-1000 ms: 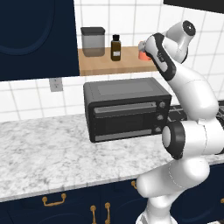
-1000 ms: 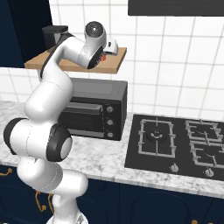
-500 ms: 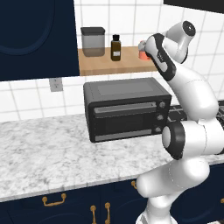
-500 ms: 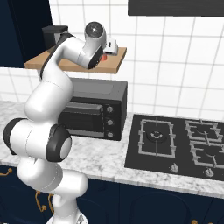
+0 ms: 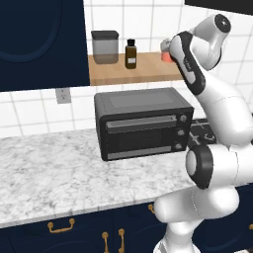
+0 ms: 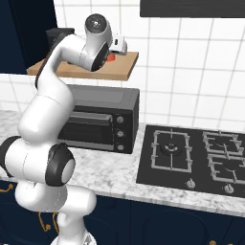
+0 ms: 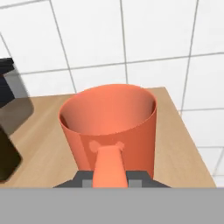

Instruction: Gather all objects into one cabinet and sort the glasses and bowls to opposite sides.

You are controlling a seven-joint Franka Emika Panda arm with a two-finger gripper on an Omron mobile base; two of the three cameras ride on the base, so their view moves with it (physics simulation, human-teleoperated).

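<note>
A salmon-orange cup (image 7: pixel 109 127) stands upright on the wooden wall shelf (image 7: pixel 39 148), close in front of my gripper (image 7: pixel 109 179) in the hand view. An orange strip rises between the grey finger bases at the bottom, and the tips are not clear. In the left base view the cup (image 5: pixel 166 53) peeks out beside my hand at the shelf's right end, where the gripper (image 5: pixel 170 49) is. The right base view has the cup (image 6: pixel 111 57) just under the gripper (image 6: pixel 117 46). The navy wall cabinet (image 5: pixel 39 39) hangs left of the shelf, door closed.
A lidded grey canister (image 5: pixel 104 47) and a brown bottle (image 5: pixel 130 54) stand on the shelf to the cup's left. A black toaster oven (image 5: pixel 143 123) sits on the marble counter below. A gas hob (image 6: pixel 196 158) lies to the right.
</note>
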